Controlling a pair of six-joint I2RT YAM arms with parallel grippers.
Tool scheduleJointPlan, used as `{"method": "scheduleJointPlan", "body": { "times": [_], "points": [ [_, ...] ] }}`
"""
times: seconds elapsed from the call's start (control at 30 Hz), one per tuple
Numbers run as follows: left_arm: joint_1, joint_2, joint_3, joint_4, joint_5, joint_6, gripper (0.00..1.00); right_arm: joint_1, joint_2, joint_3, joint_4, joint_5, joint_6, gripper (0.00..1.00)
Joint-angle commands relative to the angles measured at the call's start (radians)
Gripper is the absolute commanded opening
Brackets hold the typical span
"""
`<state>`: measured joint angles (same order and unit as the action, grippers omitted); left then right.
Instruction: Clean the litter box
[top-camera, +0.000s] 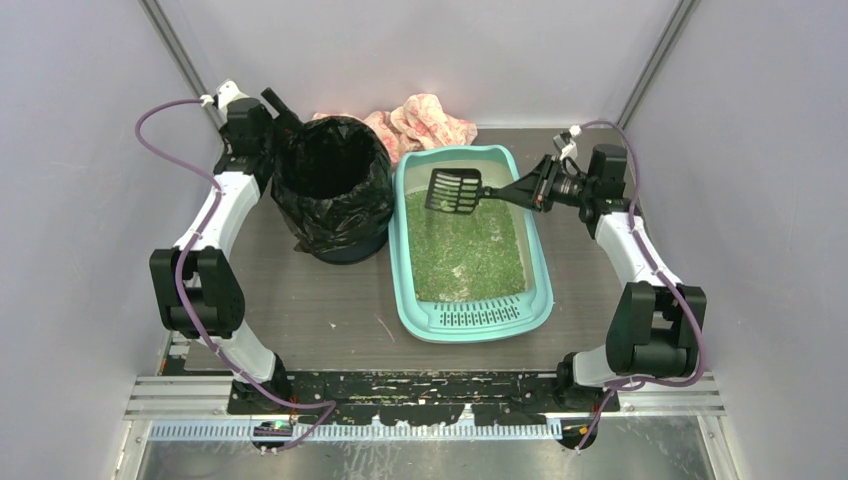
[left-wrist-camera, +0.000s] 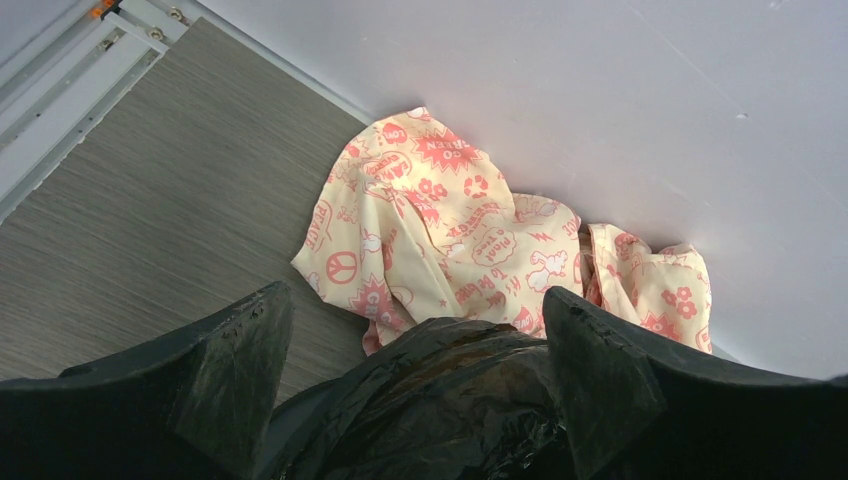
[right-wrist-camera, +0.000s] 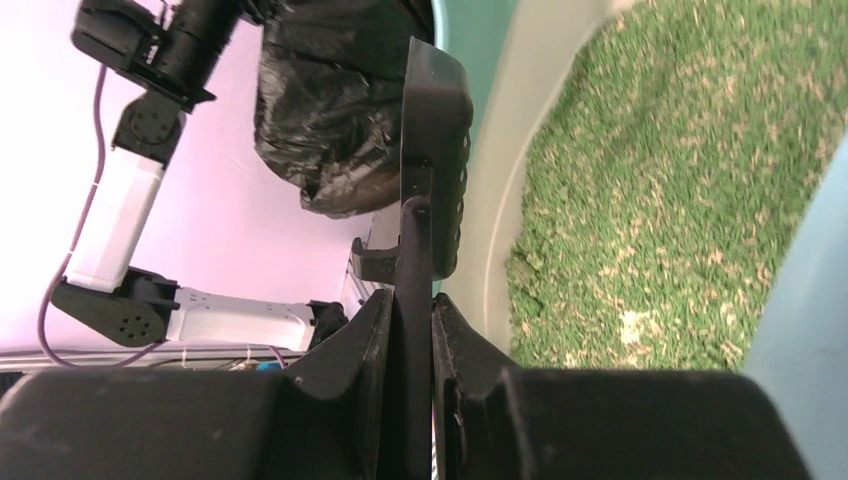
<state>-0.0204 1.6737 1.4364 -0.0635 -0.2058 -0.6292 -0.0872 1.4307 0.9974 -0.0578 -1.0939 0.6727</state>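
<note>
The mint-teal litter box (top-camera: 541, 262) lies in the middle of the table, slotted lip toward the arms, with green litter (top-camera: 463, 246) inside. My right gripper (top-camera: 537, 190) is shut on the handle of a black slotted scoop (top-camera: 455, 190) and holds it above the far end of the box. In the right wrist view the gripper (right-wrist-camera: 412, 318) clamps the handle. The scoop (right-wrist-camera: 437, 150) shows edge-on beside the litter (right-wrist-camera: 680, 180). My left gripper (top-camera: 281, 112) is open at the back left rim of the bin. In the left wrist view its fingers (left-wrist-camera: 235, 355) straddle the black bag (left-wrist-camera: 450, 400).
A round bin lined with a black bag (top-camera: 331, 188) stands just left of the litter box. A crumpled cream-and-red printed cloth (top-camera: 430, 120) lies against the back wall and also shows in the left wrist view (left-wrist-camera: 440, 230). Grey walls close in on three sides.
</note>
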Motion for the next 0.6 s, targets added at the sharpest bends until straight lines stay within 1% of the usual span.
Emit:
{"method": "scheduleJointPlan", "body": {
  "times": [0.0,0.17,0.23,0.3,0.43,0.57],
  "points": [
    [-0.009,0.003,0.015,0.032,0.013,-0.013,0.94,0.017,-0.034,0.139,0.035,-0.012,0.016,0.01],
    [-0.008,-0.003,0.001,0.039,0.013,-0.013,0.94,0.069,0.054,0.291,0.052,0.013,0.073,0.01],
    [-0.008,-0.003,-0.002,0.039,0.012,-0.013,0.94,0.087,0.112,0.358,0.107,0.023,0.096,0.01],
    [-0.008,-0.006,-0.005,0.039,0.010,-0.012,0.94,0.137,0.175,0.447,0.110,0.027,0.100,0.01],
    [-0.007,-0.016,-0.007,0.036,0.004,0.001,0.94,0.208,0.311,0.657,0.065,0.032,0.092,0.01],
    [-0.007,-0.030,-0.011,0.033,-0.001,0.017,0.94,0.271,0.442,0.870,-0.093,0.062,0.023,0.01]
  ]
}}
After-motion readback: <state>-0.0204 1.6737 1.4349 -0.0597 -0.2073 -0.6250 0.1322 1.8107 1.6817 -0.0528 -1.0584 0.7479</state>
